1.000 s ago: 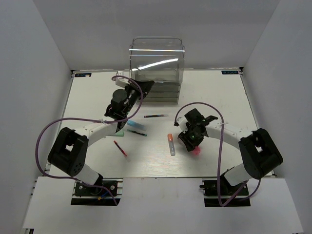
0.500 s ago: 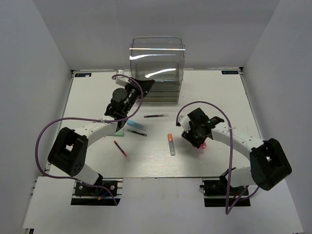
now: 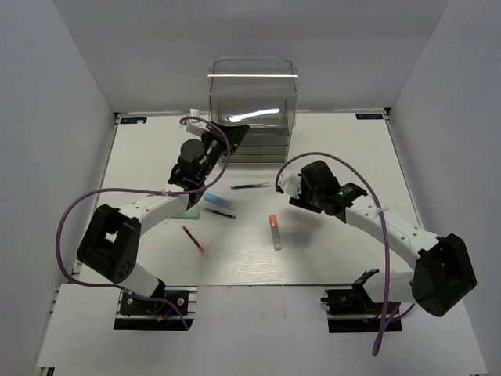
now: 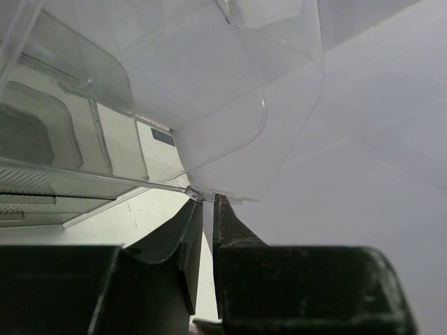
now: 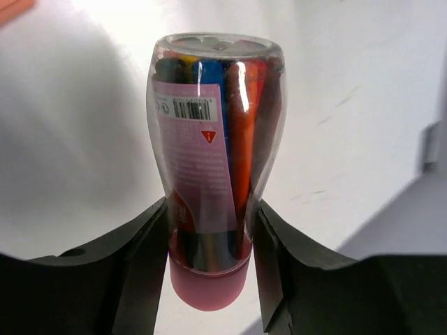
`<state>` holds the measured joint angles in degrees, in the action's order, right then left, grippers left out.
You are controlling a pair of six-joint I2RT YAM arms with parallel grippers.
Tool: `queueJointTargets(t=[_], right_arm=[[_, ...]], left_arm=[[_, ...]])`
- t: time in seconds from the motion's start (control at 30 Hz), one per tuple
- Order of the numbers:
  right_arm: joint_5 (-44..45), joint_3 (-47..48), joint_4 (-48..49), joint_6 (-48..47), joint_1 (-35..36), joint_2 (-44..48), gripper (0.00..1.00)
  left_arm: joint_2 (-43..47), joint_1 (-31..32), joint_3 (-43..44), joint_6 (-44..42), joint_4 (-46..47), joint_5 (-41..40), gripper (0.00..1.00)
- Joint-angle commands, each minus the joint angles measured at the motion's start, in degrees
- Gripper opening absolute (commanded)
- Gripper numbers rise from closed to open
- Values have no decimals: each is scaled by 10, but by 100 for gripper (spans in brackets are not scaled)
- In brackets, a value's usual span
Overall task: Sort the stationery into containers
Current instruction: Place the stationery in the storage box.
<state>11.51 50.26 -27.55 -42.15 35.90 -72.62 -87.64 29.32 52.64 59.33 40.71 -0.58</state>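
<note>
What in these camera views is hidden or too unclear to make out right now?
Top external: the chunky pink tube is hidden under the right arm.
Left wrist: whether the left end effector pinches the clear box edge; too close up.
Right wrist: the tube's label text, too small.

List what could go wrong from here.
1. The right gripper holds the chunky pink tube only near its pink base. Most of it sticks out past the fingers, so it could pivot or slip while carried.
2. The left gripper has its nearly closed tips at just a thin clear edge of the box. So shallow a hold may slip off.
</note>
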Motion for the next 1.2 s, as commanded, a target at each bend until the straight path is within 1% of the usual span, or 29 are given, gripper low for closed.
queueJointTargets(t=[0.0, 0.03, 0.07, 0.13, 0.17, 0.2, 0.23, 0.3, 0.37, 0.4, 0.47, 0.5, 0.57, 0.83, 0.93, 0.97, 1.07, 1.17], right_arm=[[71, 40, 95, -129, 18, -10, 18], [77, 44, 119, -143, 23, -20, 18], [92, 54, 141, -180, 28, -23, 18], [100, 71, 181, -209, 37, -36, 18], [106, 80, 191, -219, 43, -39, 17], [116, 88, 204, -257, 45, -44, 15], [121, 88, 235, -272, 47, -52, 15], [130, 86, 288, -333, 59, -60, 15], [134, 75, 357, -361, 67, -72, 15], [139, 64, 398, -407, 72, -81, 15], [144, 41, 445, -456, 74, -99, 15], [139, 27, 512, -483, 78, -104, 15], [128, 21, 542, -509, 79, -127, 15], [99, 66, 673, -549, 77, -214, 14], [93, 80, 694, -550, 77, -233, 14], [93, 81, 699, -551, 77, -236, 11], [84, 84, 733, -565, 74, -251, 11], [87, 85, 796, -586, 72, -276, 11]], left_arm=[[4, 3, 30, -14, 20, -7, 11], [4, 3, 30, -14, 15, -7, 11], [4, 3, 30, -14, 15, -7, 11], [4, 3, 35, -14, 15, -7, 11], [4, 3, 35, -14, 8, -7, 11], [4, 3, 40, -19, 8, -7, 11], [4, 3, 40, -19, 8, -7, 11], [4, 3, 47, -19, 2, -7, 11], [4, 3, 52, -26, -5, -7, 11], [4, 3, 52, -26, -5, -7, 11], [4, 3, 57, -31, -5, -7, 11], [4, 3, 57, -31, -5, -7, 11], [10, 3, 62, -31, -11, -7, 11], [10, 3, 62, -31, -16, -7, 11], [10, 3, 68, -31, -16, -7, 11], [10, 3, 68, -31, -16, -7, 11], [10, 3, 68, -31, -16, -7, 11], [10, 3, 68, -31, -16, -7, 11]])
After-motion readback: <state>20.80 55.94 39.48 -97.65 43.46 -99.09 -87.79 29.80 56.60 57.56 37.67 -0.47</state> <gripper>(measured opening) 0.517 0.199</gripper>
